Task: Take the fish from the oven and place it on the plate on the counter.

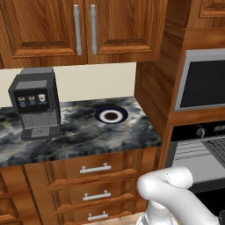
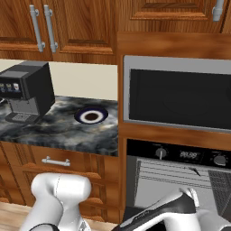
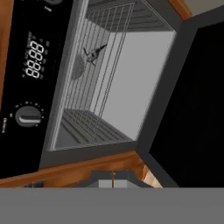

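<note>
So the coffee machine [image 1: 35,102] sits way off to the claw's left on the counter [image 1: 79,136], over the wooden drawers [image 1: 94,169]. Further along that dark marble slab, still well left of the claw and higher than it, is the plate [image 1: 111,115], blue rim, nothing on it.

Then the wall unit: a dark-glass appliance [image 2: 178,97] up top, and under it the oven [image 2: 176,155] with its door [image 3: 192,100] swung open. From the hand camera the claw [image 3: 113,180] sits low in front of the opening, just off the wooden trim at the oven's edge, fingers pinched together with nothing between them.

The fish [image 3: 93,54] is a small grey thing lying on a wire rack [image 3: 105,78] deep inside the oven, straight ahead of the claw and well apart from it. The control strip's knob [image 3: 28,116] and clock display [image 3: 35,60] are off to the claw's side.
</note>
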Tool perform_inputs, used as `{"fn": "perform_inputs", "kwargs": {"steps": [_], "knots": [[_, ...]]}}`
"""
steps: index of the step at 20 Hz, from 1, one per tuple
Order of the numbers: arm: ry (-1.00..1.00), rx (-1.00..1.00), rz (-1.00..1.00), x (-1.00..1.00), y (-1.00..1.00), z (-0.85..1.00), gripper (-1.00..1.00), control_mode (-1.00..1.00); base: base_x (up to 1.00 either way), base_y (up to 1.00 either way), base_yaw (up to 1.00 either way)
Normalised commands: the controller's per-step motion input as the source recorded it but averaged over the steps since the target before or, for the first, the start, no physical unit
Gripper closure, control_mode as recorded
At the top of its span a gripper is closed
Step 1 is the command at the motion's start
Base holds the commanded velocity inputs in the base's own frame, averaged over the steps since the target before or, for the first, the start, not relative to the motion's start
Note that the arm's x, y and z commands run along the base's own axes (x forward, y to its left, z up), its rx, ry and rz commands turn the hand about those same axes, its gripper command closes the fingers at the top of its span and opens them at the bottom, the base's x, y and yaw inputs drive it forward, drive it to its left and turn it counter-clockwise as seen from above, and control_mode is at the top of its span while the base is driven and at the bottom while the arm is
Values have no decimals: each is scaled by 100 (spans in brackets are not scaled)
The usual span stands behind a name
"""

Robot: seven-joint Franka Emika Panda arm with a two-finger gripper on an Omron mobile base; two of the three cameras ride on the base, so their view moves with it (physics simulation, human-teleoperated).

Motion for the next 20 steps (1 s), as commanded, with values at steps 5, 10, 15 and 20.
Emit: {"fn": "perform_inputs", "kwargs": {"steps": [5, 10, 15, 20], "knots": [[-11, 6, 0, 34, 0, -74, 100, -100, 0, 0, 0], [-7, 7, 0, 29, 0, -65, 100, -100, 0, 0, 0], [-8, 8, 0, 19, 0, -41, 100, -100, 0, 0, 0], [-2, 9, 0, 22, 0, -44, -100, -100, 0, 0, 0]]}}
